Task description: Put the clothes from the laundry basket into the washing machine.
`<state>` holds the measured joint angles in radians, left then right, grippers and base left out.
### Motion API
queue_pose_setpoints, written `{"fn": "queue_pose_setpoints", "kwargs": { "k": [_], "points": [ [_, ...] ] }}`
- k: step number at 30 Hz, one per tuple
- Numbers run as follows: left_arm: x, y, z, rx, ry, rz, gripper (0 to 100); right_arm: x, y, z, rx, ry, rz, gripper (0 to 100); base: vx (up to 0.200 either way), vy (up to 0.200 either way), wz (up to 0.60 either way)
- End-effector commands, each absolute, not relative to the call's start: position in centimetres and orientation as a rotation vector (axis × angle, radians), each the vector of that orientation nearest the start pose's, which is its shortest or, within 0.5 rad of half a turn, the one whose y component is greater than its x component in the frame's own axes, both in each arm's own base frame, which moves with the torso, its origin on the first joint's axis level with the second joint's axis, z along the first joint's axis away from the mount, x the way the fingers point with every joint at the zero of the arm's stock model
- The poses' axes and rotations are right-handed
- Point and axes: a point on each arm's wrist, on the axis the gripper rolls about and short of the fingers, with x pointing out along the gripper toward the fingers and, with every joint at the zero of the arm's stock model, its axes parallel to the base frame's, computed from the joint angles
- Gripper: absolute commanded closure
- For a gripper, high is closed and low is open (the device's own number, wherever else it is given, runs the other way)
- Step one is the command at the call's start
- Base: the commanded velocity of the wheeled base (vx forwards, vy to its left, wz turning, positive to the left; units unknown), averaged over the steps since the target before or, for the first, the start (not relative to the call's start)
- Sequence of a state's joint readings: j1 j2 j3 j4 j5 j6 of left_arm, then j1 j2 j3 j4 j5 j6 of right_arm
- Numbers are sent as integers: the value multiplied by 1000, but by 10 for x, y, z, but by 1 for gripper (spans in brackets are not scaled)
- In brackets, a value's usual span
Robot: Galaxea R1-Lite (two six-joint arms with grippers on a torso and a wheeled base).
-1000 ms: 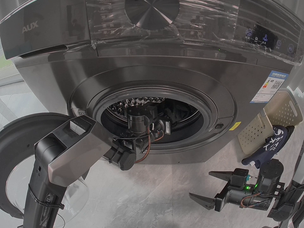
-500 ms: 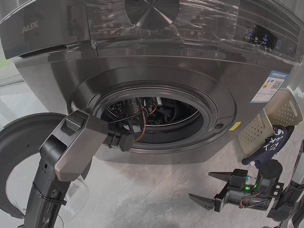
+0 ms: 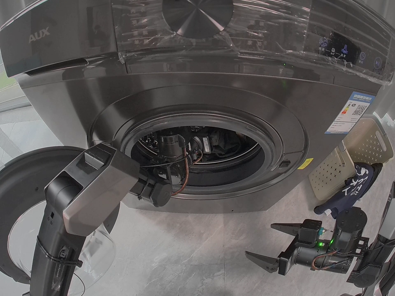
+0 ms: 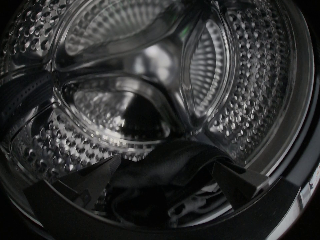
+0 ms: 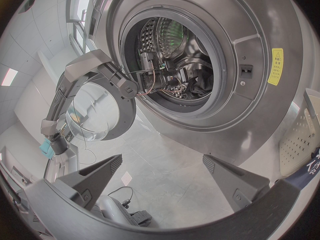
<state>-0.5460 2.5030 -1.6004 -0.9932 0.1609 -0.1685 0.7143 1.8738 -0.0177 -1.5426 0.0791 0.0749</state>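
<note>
The washing machine (image 3: 197,83) stands with its round opening (image 3: 230,177) uncovered. My left arm (image 3: 94,186) goes through the opening, and its wrist (image 3: 170,144) is inside the drum. In the left wrist view my left gripper (image 4: 166,170) is open above dark clothes (image 4: 166,164) lying on the drum floor, with nothing between its fingers (image 4: 96,175). My right gripper (image 3: 263,241) hangs open and empty over the floor, right of the machine. A navy printed garment (image 3: 349,190) hangs over the beige laundry basket (image 3: 366,144).
The machine's door (image 3: 20,202) hangs swung out at the left, behind my left arm. Grey tiled floor (image 3: 197,247) spreads in front of the machine. The basket leans against the machine's right side, close to my right arm.
My left wrist rose and pushed deeper into the drum, then drew back and down a little. The right arm has stayed put.
</note>
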Motion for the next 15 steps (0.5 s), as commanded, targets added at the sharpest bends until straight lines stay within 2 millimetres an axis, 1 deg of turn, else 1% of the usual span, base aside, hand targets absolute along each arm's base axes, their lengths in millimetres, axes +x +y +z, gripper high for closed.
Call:
{"fn": "queue_pose_setpoints", "kwargs": {
  "k": [1,5,8,9,10,13,15],
  "points": [
    [408,-257,102,-154,53,-435,0,156,139,64,-34,345,776,0,0,0,0],
    [399,-259,82,-130,124,-475,0,156,140,62,-38,357,781,0,0,0,0],
    [402,-261,69,-122,145,-477,0,156,141,60,-40,363,782,0,0,0,0],
    [402,-261,69,-122,145,-477,0,156,141,60,-40,363,782,0,0,0,0],
    [408,-262,60,-122,146,-473,100,157,141,59,-41,368,782,0,0,0,0],
    [415,-263,54,-122,144,-467,100,157,141,59,-41,368,782,0,0,0,0],
    [421,-264,55,-128,125,-456,100,157,141,59,-41,366,782,0,0,0,0]
  ]
}}
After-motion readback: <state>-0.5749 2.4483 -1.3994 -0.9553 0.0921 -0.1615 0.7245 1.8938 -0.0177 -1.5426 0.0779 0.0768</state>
